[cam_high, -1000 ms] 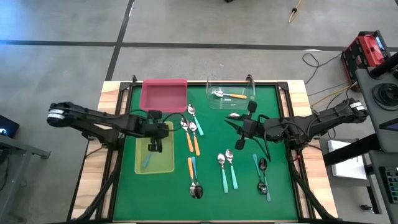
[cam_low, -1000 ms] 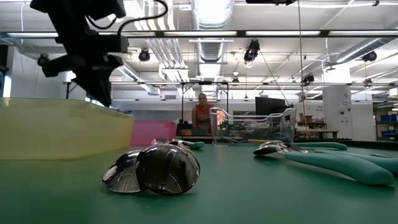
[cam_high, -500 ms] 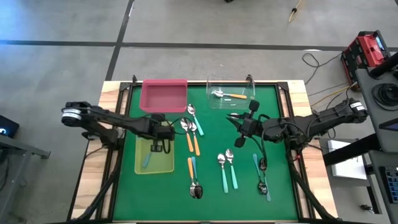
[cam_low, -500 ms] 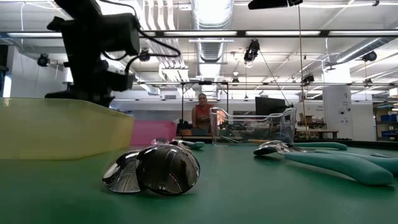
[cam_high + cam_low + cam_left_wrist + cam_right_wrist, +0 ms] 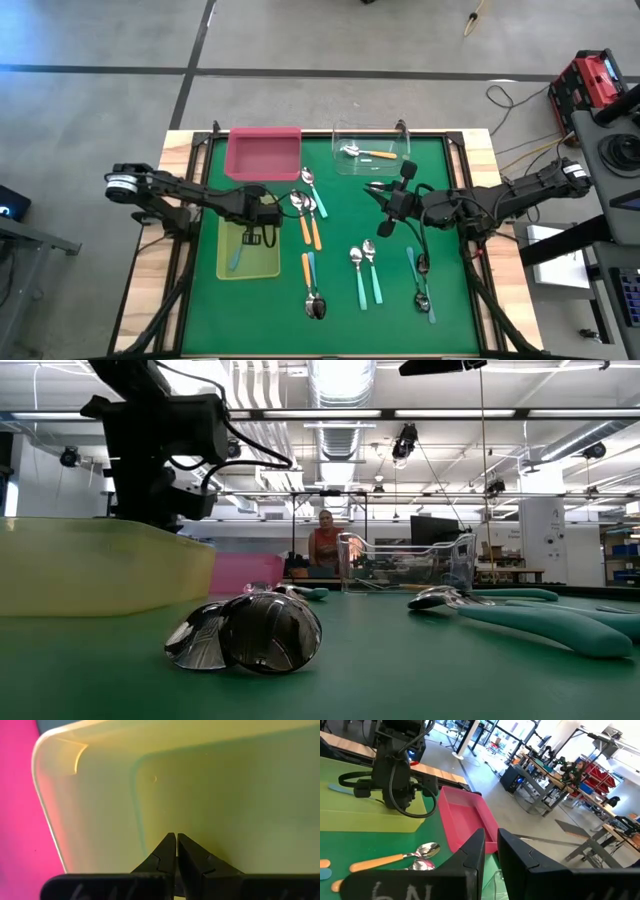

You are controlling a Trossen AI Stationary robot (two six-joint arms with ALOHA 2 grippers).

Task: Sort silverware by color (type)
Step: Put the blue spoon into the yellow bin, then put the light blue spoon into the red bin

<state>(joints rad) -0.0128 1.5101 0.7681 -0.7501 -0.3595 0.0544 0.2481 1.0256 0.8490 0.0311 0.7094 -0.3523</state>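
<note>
Hovering clenched and empty over the yellow-green tray [image 5: 248,250], the left tool [image 5: 252,238] is placed nearest the orange-handled spoons [image 5: 306,222], lengthwise toward the worktop's front edge.

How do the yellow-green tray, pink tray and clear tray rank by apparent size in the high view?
1. Yellow-green tray, largest, though partly covered by the left gripper.
2. Pink tray and clear tray look about alike; the clear one's edges are faint, so no ranking between them.

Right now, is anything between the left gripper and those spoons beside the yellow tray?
Nothing visible but the tray's rim. The left gripper hangs over the yellow tray; only its rim separates it from the spoons on the mat.
</note>
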